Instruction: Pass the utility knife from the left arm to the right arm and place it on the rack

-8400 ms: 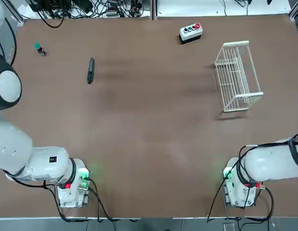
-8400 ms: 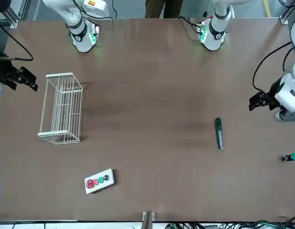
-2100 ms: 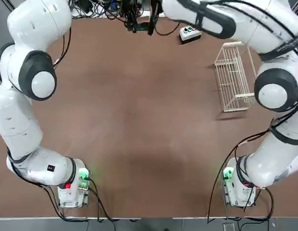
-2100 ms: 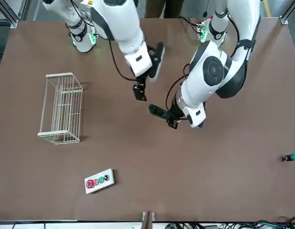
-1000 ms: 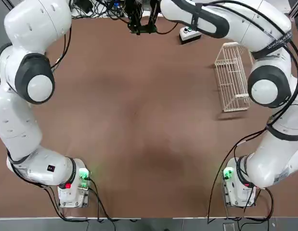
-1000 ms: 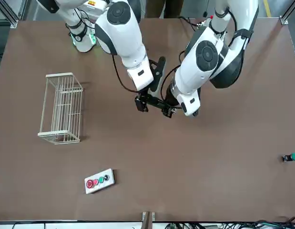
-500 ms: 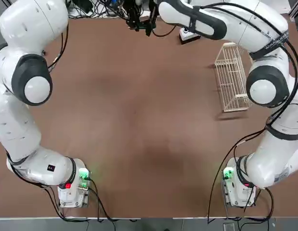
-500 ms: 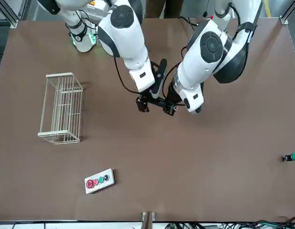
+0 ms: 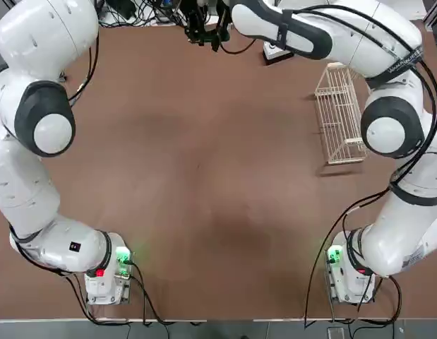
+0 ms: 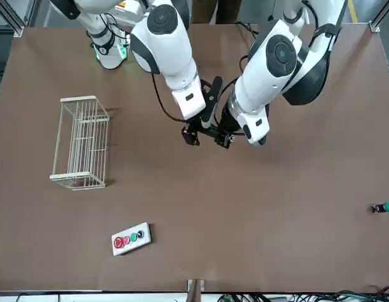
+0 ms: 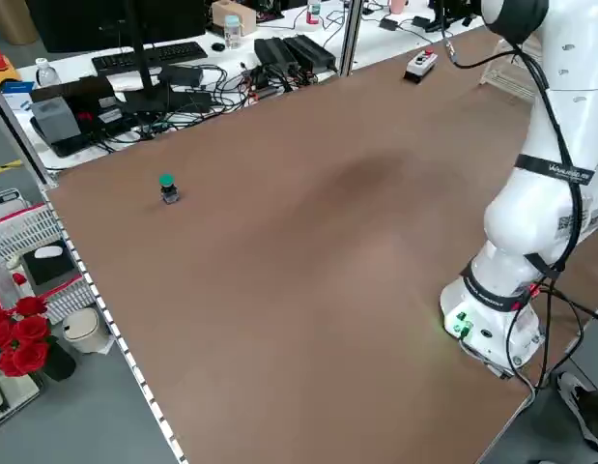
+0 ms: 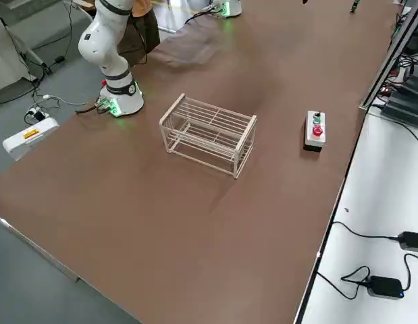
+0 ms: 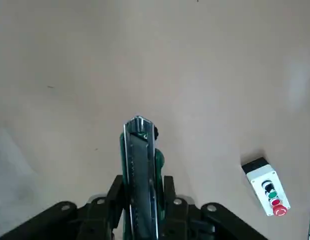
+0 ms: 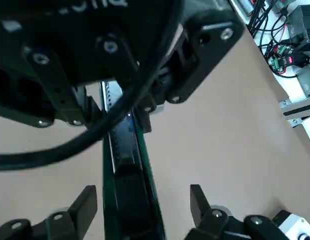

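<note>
At the top edge of the top view, the two claws meet over the counter's [image 9: 204, 176] far side, half cut off; the knife is hard to pick out there. The rack [image 9: 342, 113] stands empty at the right.

In the front view's centre, the left claw [image 10: 224, 139] grips the knife [image 10: 208, 133], held level above the counter, and the right claw [image 10: 190, 136] reaches its free end.

The left wrist view shows the left claw clenched on the knife.

The right wrist view shows the right claw's fingers [image 14: 84, 204] spread either side of the knife, apparently not yet touching.

Pick-up is done; handover and placing remain.
</note>
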### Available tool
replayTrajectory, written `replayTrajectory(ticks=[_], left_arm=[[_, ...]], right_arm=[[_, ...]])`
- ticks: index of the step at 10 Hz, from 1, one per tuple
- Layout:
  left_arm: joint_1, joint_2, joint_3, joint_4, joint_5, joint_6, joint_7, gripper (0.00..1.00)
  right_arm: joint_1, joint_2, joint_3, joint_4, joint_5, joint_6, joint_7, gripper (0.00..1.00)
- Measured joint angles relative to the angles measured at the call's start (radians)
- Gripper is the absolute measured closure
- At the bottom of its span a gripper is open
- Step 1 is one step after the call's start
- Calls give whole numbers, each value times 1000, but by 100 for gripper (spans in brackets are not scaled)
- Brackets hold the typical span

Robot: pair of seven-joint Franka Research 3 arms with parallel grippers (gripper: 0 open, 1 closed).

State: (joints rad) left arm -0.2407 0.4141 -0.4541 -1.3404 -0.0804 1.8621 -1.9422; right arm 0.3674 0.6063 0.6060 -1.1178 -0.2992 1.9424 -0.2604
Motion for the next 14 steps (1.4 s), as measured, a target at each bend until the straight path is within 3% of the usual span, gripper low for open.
replayTrajectory(ticks=[3,5,14], left_arm=[[-1,0,0,0,0,0,0,65],[-1,0,1,0,0,4,0,65],[-1,-1,1,2,0,5,0,65]], right_arm=[[1,0,1,2,0,2,2,34],[4,0,8,2,0,0,2,61],[3,1,8,2,0,1,2,62]])
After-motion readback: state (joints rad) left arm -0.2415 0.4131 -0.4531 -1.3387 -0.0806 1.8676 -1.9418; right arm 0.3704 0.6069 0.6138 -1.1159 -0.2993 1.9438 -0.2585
